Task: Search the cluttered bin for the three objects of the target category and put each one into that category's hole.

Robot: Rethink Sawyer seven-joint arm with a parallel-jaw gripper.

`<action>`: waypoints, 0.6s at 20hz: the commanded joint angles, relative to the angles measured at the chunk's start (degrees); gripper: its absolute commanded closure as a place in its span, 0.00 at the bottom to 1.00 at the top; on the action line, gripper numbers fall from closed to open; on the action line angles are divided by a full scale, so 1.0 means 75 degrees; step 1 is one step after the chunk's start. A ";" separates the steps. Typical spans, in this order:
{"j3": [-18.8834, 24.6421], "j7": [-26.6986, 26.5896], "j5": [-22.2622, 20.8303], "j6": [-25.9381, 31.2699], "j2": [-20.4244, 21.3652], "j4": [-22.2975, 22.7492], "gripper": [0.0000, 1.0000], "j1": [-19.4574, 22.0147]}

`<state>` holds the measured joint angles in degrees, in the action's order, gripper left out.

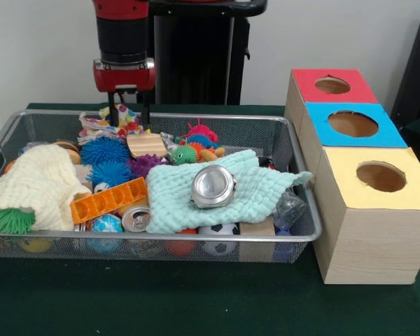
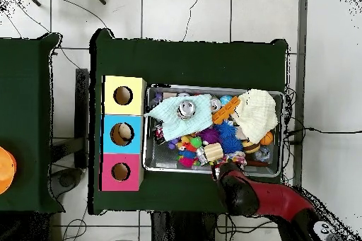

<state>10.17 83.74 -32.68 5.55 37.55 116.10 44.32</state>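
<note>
The cluttered bin [image 1: 304, 236] is a silver wire-mesh basket full of toys and cloths; it also shows in the overhead view [image 2: 212, 87]. The hole [image 1: 381, 176] is a round cut-out in the pale yellow top of the nearest wood-grain box, seen from above as well [image 2: 123, 95]. My gripper [image 1: 128, 106] hangs over the bin's far left part, open, with its fingers [image 1: 113, 105] either side of a multicoloured fabric toy [image 1: 119, 117]. I cannot tell whether it touches the toy. From above, the gripper [image 2: 215, 172] is at the bin's robot-side rim.
A silver round tin [image 1: 213, 186] lies on a mint cloth [image 1: 175, 199]. A cream cloth [image 1: 35, 182], an orange tray [image 1: 108, 199], a can [image 1: 136, 218], blue spiky balls [image 1: 105, 150] and a wooden block [image 1: 147, 144] fill the bin. Blue-topped [image 1: 353, 124] and red-topped [image 1: 332, 85] boxes stand behind the yellow one.
</note>
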 commanded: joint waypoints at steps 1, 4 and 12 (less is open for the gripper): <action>0.0939 -0.0055 -0.0073 0.1011 0.0323 0.0076 0.00 0.0371; 0.0989 -0.0049 -0.0081 0.1096 0.0396 0.0113 0.00 0.0403; 0.0755 -0.0025 -0.0448 0.0909 0.0183 0.0003 0.00 0.0323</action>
<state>11.44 83.74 -32.80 7.83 40.14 116.10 46.93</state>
